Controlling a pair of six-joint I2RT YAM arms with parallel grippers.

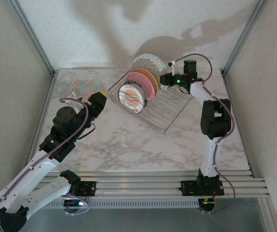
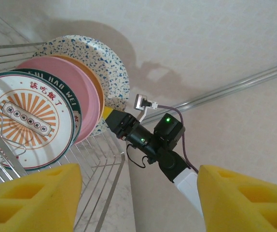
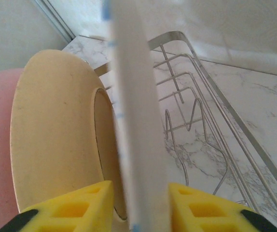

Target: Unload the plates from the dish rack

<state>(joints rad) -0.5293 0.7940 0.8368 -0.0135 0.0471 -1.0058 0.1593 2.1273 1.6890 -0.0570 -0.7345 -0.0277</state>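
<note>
The right gripper [image 3: 139, 189] straddles the top rim of the upright speckled plate [image 1: 145, 63], one yellow finger on each side. The finger on the rack's open side lies against the rim, and the other sits just beside it. Whether the plate is firmly pinched yet, I cannot tell.

That plate stands on edge at the back end of the dish rack [image 1: 170, 113], the end nearest the rear wall. In front of it, all upright in the rack's prongs, come the orange plate [image 3: 56, 130], close against it, then the pink plate [image 2: 63, 79]. At the front of the row is the small sunburst plate [image 1: 131, 96], its orange rays ringed by a dark band. The right-hand part of the rack holds bare wire only.

The rack sits askew toward the back of the marble table [image 1: 143, 145]. To the left of the rack, close beside it, the flat speckled plate [image 1: 80, 87] lies face up on the table near the back corner.

The left gripper [image 2: 138, 169] hangs between that flat plate and the rack. Its fingers are spread wide with nothing between them, and it faces the row of plates.
</note>
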